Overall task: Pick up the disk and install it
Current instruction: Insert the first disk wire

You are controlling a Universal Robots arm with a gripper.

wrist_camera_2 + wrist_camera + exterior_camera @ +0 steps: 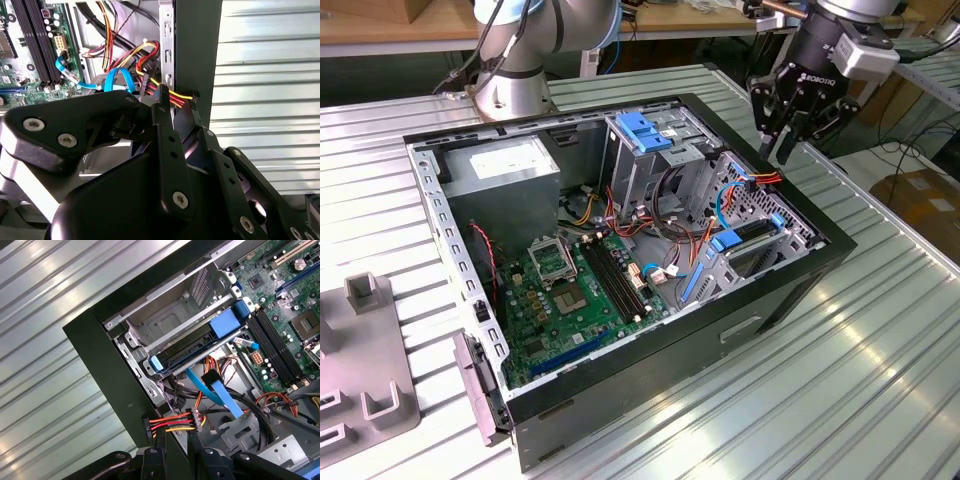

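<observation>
Disk (191, 346) is sitting, blue-railed, in the drive cage (172, 320) of the open computer case (650, 370) that is lying on the ribbed table (880, 330), along the case's wall at the exterior view's right. The gripper (788, 150) is hovering over that wall, fingers apart, just above a red-yellow-black power cable (172, 423).

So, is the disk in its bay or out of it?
In, it seems: in the first wrist view the blue-railed disk lies inside the metal cage of the computer. Whether it is fully seated, I cannot tell.
</observation>
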